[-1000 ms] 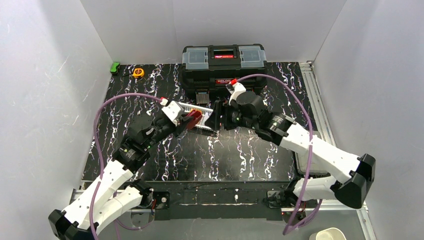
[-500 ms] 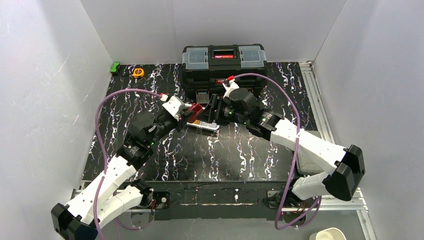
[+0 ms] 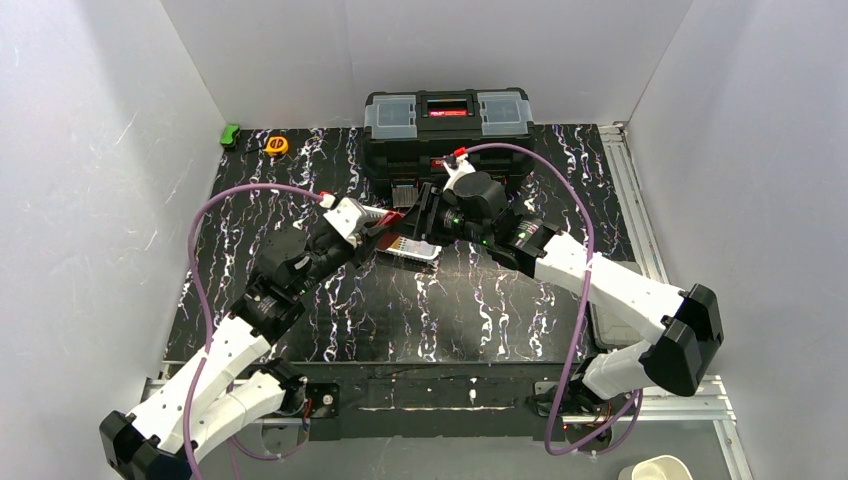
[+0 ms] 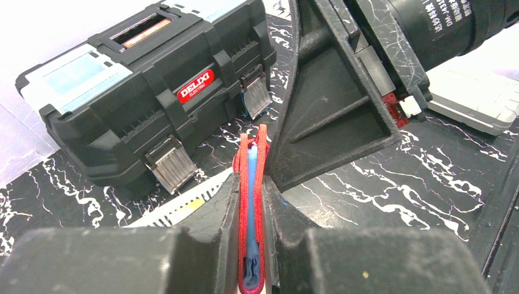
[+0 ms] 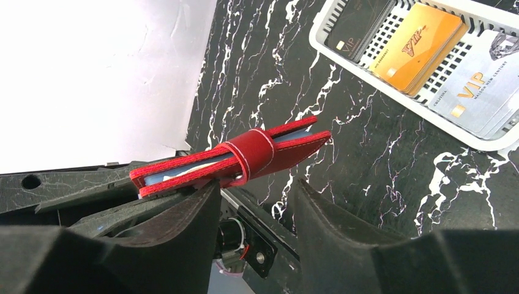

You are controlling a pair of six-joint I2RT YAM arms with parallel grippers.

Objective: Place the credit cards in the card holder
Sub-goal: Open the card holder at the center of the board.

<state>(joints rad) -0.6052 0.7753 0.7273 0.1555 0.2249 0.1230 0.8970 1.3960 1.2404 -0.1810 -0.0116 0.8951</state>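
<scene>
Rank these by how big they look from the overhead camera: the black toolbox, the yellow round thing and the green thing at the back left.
1. black toolbox: by far the largest.
2. yellow round thing and green thing: both tiny and about alike, so I would not rank one above the other.

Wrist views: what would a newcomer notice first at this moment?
The red card holder, with a light blue card sandwiched inside, is clamped in the left gripper above mid-table. The right gripper stands open right next to it. Just beyond lies a white basket of cards, with an orange card the brightest, in front of a black toolbox.
</scene>
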